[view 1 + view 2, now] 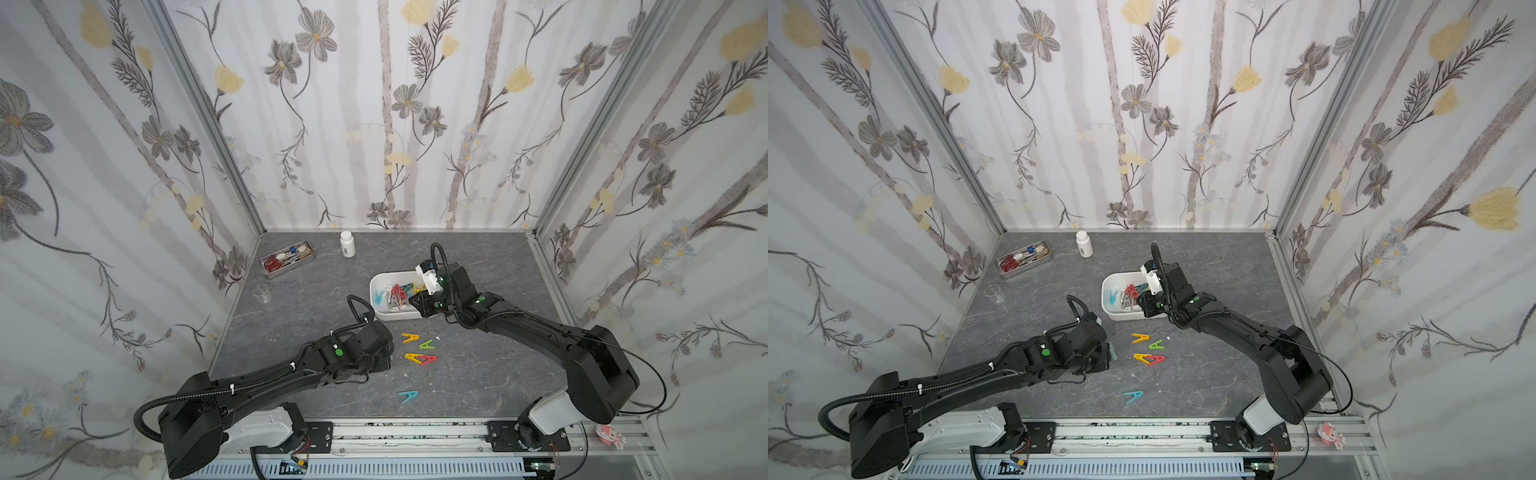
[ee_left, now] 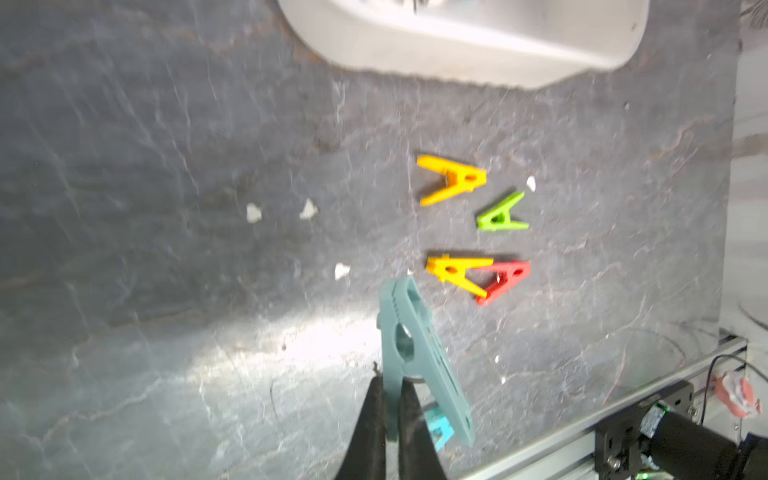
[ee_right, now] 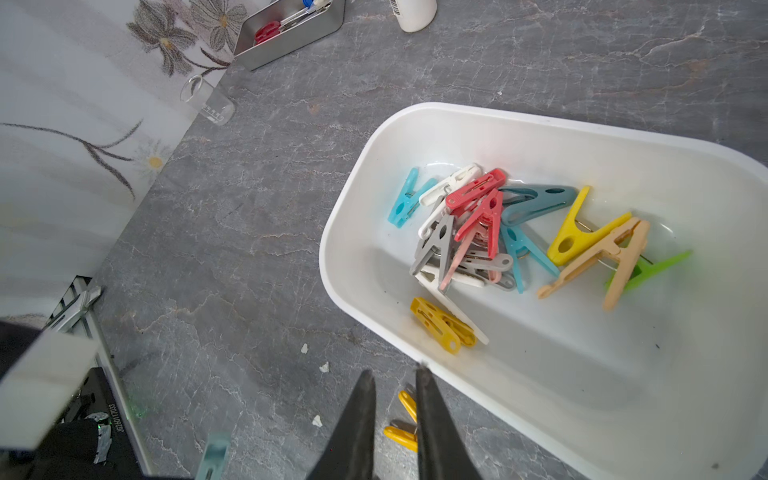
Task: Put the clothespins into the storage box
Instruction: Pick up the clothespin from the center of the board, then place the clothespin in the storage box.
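Pinched in the left pincer [image 2: 390, 380], clear of the surface [image 2: 166, 166]: a grey-teal clothespin [image 2: 415, 353], gripped near one end, long axis running on ahead of the pincer and canted a little to one side. Just beyond it, loose on the surface: a yellow clothespin [image 2: 453, 180] nearest the box, a green clothespin [image 2: 500, 214] beside that, then a second yellow clothespin [image 2: 457, 272] with its legs touching a red clothespin [image 2: 503, 280]. Apart from that group, nearer the robot's base: a bright teal clothespin [image 1: 408, 397]. Already inside the storage box [image 3: 332, 249]: a tangled heap of clothespins [image 3: 478, 232] in red, white, grey, teal, yellow, peach and green.

Box straight ahead of the held clothespin, past the loose group; so, most likely, a lift and a forward carry over those four, then a release above the rim.

Hanging by the box's rim: the right pincer [image 3: 395, 374], jaws narrow with a bare gap, holding nothing. Right arm nearer the box, left arm nearer the loose pegs. Worth minding: crowding at the rim with both arms there at once.

Far back on the surface, well apart: a metal tray of tools [image 1: 286, 259], a white bottle [image 1: 347, 244], a glass beaker [image 1: 262, 294].
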`<action>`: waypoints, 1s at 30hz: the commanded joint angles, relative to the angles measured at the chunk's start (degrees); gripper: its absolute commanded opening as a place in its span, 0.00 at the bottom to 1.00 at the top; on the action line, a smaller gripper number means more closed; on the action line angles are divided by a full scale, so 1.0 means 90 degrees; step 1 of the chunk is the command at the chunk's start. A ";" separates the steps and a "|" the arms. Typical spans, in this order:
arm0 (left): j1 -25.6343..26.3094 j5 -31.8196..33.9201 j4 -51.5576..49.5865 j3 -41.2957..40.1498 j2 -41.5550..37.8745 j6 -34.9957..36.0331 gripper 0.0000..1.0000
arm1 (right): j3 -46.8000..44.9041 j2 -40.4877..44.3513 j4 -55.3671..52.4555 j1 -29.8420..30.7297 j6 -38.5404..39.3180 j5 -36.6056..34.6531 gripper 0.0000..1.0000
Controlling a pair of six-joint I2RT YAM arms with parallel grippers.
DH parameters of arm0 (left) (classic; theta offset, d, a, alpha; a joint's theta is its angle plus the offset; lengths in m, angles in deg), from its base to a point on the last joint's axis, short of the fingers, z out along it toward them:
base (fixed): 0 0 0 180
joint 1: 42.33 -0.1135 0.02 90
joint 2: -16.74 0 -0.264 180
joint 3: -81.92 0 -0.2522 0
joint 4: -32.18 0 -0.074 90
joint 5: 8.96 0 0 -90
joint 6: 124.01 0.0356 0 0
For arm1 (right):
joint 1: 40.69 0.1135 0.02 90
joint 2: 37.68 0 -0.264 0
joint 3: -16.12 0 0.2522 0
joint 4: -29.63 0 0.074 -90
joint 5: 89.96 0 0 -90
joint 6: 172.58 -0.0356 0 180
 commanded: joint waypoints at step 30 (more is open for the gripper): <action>-0.2156 -0.1271 0.1356 0.3186 0.3956 0.2073 0.12 | -0.1340 0.1449 -0.1577 0.0133 0.0283 -0.1075 0.28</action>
